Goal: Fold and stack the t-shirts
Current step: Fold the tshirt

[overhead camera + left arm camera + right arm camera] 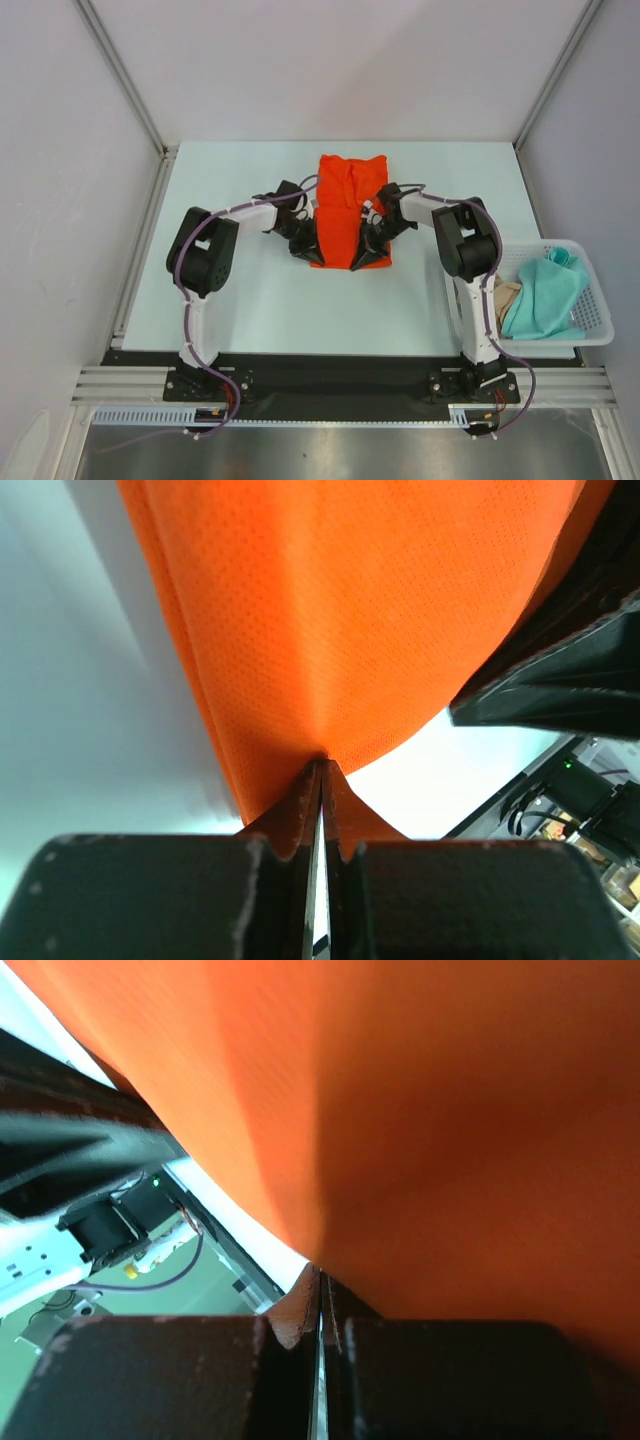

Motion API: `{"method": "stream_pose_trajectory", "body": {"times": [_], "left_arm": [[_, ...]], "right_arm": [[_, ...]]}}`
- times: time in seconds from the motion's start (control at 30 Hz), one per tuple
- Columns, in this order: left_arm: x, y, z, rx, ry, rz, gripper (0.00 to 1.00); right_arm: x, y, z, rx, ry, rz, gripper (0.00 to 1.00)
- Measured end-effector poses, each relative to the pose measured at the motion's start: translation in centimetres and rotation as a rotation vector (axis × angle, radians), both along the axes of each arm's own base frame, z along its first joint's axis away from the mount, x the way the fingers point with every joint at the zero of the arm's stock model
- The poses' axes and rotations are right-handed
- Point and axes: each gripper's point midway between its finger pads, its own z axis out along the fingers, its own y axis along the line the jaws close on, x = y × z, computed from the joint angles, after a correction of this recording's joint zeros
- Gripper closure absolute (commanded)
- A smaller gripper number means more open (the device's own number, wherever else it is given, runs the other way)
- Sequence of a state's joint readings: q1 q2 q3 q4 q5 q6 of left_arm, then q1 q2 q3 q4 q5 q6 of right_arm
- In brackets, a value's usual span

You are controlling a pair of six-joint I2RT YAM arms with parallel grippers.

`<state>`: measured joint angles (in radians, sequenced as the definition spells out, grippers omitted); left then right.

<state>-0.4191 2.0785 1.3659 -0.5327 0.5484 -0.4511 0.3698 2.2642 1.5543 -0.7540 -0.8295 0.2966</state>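
The bright orange-red t-shirt [348,195] lies lengthwise as a narrow folded strip in the middle of the table. My left gripper [303,246] is at its near left corner and my right gripper [373,246] at the middle of its near edge. In the left wrist view the cloth [350,610] gathers to a point between the shut fingertips of the left gripper [323,767]. The right wrist view shows the right gripper [320,1276] shut on the shirt's edge [450,1110]. A teal-green t-shirt [545,295] and a beige-tan one [507,296] lie in the basket.
A white mesh basket [592,262] stands at the table's right edge beside the right arm. The pale table [230,180] is walled at the back and both sides. The two grippers are close together, each showing in the other's wrist view.
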Motion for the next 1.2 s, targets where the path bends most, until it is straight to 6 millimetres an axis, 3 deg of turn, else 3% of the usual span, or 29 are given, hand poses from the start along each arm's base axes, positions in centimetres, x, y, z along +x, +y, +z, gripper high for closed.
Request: {"method": "stream_pose_trajectory", "body": {"times": [0.3,0.53,0.67,0.8,0.87,0.97,1.07,1.2], "left_arm": [[0.0,0.1,0.0,-0.013,0.003,-0.006,0.95],[-0.1,0.1,-0.1,-0.041,-0.006,-0.01,0.95],[-0.3,0.6,0.2,-0.026,-0.025,-0.021,0.86],[-1.6,2.2,1.1,0.032,-0.053,-0.027,0.67],[-2.2,3.1,2.3,0.062,-0.075,-0.024,0.57],[-2.0,3.8,4.8,0.074,-0.146,-0.014,0.53],[-1.7,4.1,5.9,0.064,-0.178,-0.002,0.51],[-2.1,4.9,3.6,0.082,-0.113,0.021,0.51]], "right_arm": [[-1.3,-5.3,-0.3,-0.078,0.026,-0.066,1.0],[-0.6,-9.3,-0.1,-0.168,0.032,-0.14,1.0],[0.0,-10.9,0.4,-0.288,-0.029,-0.129,1.0],[0.3,-10.9,2.8,-0.388,-0.167,-0.084,0.87],[0.2,-10.3,4.8,-0.403,-0.242,-0.073,0.72],[-0.3,-9.5,6.7,-0.382,-0.323,-0.085,0.58],[-1.1,-9.7,6.3,-0.367,-0.32,-0.131,0.54],[-1.8,-9.7,3.6,-0.361,-0.25,-0.177,0.53]]}}
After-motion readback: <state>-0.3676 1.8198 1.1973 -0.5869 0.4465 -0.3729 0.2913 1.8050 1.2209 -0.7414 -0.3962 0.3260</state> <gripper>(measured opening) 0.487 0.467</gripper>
